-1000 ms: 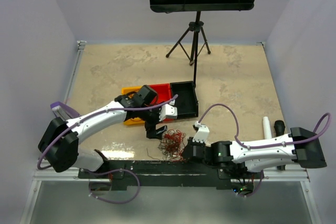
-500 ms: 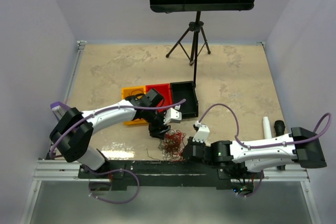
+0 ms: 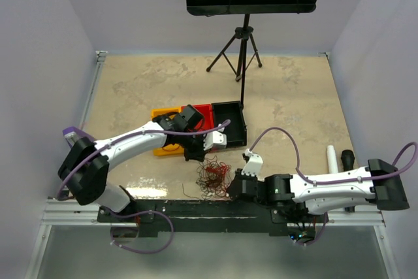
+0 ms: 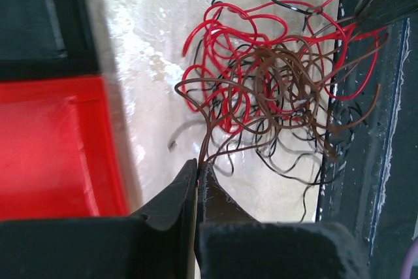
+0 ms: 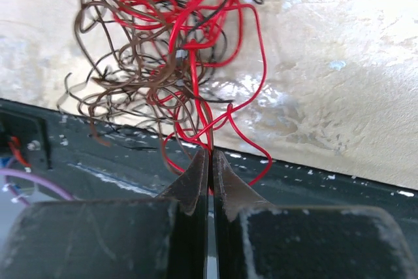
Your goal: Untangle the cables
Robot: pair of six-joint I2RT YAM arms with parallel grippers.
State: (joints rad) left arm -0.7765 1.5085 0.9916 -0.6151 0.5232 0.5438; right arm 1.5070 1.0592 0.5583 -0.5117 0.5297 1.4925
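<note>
Cables (image 3: 212,176) pinched from both sides by near edge of table (image 3: 294,96); knot may be tightened, not opened.
Left gripper (image 4: 198,169): tips pressed together on one brown strand. Right gripper (image 5: 209,156): also pressed together, w/ red + brown strands running into the tips. Cables are thin, curly, springy wires (red, brown, black), looped into a loose ball btwn the two grippers, w/ some strands lying over the black rail (image 5: 98,161) along the near edge. Risks, as judged: if the strands are drawn straight apart, loops could be cinched into a harder knot. Smooth, hair-thin insulation could be lost from the tips. The whole ball could be dragged along, or snagged on the rail. The glossy red tray (image 4: 52,142), just beside the left gripper, could be knocked.
</note>
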